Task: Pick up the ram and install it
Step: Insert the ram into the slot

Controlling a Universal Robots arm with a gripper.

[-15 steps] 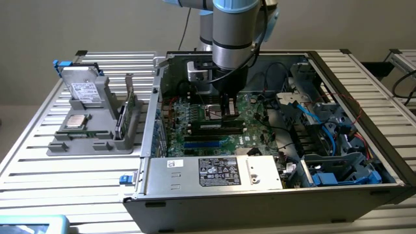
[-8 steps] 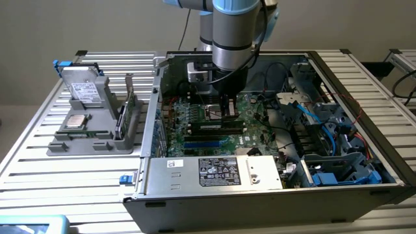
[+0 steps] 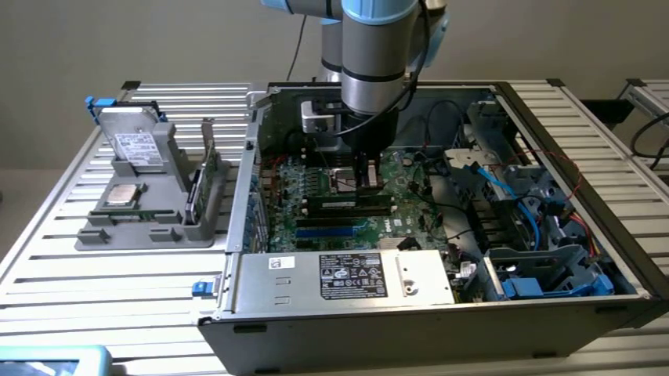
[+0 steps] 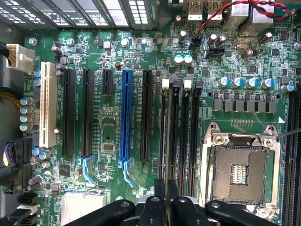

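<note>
Seating the ram (image 4: pixel 165 141) looks to be the step in hand. The gripper (image 4: pixel 165 195) is clenched on the stick, which the wrist view shows edge-on as a thin pale line running out from between the fingertips. It lies over the bank of black memory slots (image 4: pixel 184 136), just beside the open processor socket (image 4: pixel 240 172). In the exterior view the gripper (image 3: pixel 363 182) stands low inside the computer case (image 3: pixel 418 329), with the ram (image 3: pixel 350 204) lengthwise beneath it, close on the motherboard (image 3: pixel 303 184). Whether its lower edge is in a slot or just above one, I cannot tell. Doing this well rests, I judge, on alignment: the stick should run parallel to a single slot along its whole length, not straddle two neighbours, and should stand upright, not leaning. The latch tabs (image 4: pixel 165 84) at the slot ends want to be swung open and the notch matched to the slot's key; neither is clear here. Pressure should go straight down and evenly, since a tilted push could jam one end or flex the board. The red and black wires (image 4: pixel 244 10) lie well apart from the work.
</note>
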